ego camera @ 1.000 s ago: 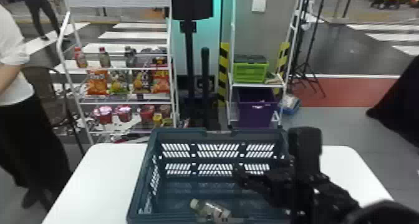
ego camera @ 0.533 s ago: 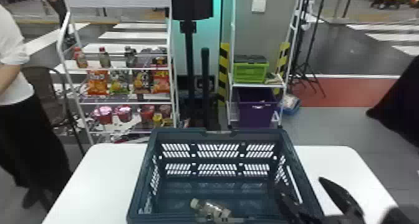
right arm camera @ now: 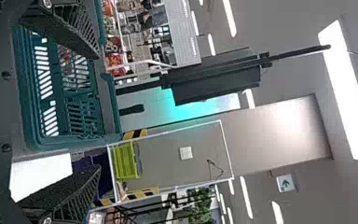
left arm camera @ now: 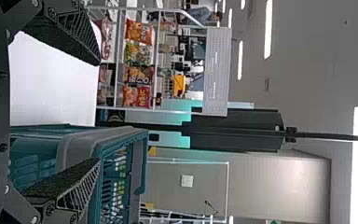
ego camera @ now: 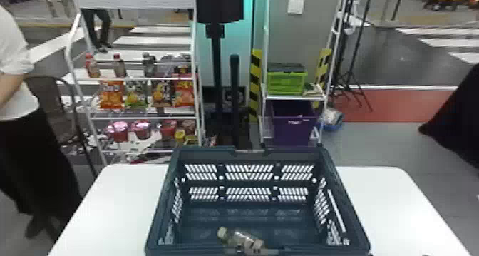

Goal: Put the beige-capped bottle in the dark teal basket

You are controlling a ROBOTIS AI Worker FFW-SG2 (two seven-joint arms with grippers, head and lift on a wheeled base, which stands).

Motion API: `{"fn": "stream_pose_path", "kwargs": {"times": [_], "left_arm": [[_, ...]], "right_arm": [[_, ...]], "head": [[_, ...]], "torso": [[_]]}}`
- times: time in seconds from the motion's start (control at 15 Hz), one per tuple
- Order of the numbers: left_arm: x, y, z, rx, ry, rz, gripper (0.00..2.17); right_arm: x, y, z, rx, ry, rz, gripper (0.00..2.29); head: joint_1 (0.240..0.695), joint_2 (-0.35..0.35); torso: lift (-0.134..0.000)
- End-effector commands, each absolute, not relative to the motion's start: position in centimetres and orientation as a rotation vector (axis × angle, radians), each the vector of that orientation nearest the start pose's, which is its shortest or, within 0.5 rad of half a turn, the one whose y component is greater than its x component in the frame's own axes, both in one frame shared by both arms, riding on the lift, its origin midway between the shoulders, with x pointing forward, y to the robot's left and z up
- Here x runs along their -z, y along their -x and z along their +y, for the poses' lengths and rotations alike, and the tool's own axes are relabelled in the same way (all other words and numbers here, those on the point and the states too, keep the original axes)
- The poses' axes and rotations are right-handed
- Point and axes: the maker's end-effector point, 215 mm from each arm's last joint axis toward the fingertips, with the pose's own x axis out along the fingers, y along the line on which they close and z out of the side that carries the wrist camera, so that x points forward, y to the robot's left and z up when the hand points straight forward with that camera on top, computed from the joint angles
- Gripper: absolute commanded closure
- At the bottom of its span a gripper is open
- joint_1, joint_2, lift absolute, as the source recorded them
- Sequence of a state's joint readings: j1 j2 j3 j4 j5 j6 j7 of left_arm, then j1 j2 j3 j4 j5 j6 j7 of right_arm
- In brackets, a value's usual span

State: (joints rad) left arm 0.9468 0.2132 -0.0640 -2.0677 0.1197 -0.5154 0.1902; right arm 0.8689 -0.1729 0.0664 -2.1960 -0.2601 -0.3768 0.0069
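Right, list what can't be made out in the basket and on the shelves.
- Bottle's lower side: head view, hidden by the near rim.
- Basket's near outer wall: head view, cut off by the bottom edge.
- Green crate's contents: head view, under its lid.

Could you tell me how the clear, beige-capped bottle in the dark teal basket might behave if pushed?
The bottle lies on its side and looks rounded, so it would probably roll until the basket stops it. Its clear body suggests smooth plastic, perhaps slippery.
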Motion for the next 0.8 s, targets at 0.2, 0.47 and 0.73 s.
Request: {"fn": "stream_pose_path", "kwargs": {"times": [0.2, 0.47, 0.73], "left_arm": [[33.9, -29.2, 24.4, -0.028, 0.051, -0.049, 0.16], [33.7, -29.2, 24.3, -0.027, 0.054, -0.054, 0.16], [33.3, -29.3, 24.3, -0.024, 0.056, -0.061, 0.16]], "right_arm": [[30.7, -30.8, -22.7, -0.075, -0.177, -0.062, 0.05], [31.8, -30.5, -22.6, -0.074, -0.161, -0.021, 0.05], [32.2, -30.4, -22.6, -0.076, -0.149, -0.006, 0.05]], "head": [[0.499, 0.000], [0.499, 0.000], [0.499, 0.000]], "torso": [[0.000], [0.000], [0.000]]}}
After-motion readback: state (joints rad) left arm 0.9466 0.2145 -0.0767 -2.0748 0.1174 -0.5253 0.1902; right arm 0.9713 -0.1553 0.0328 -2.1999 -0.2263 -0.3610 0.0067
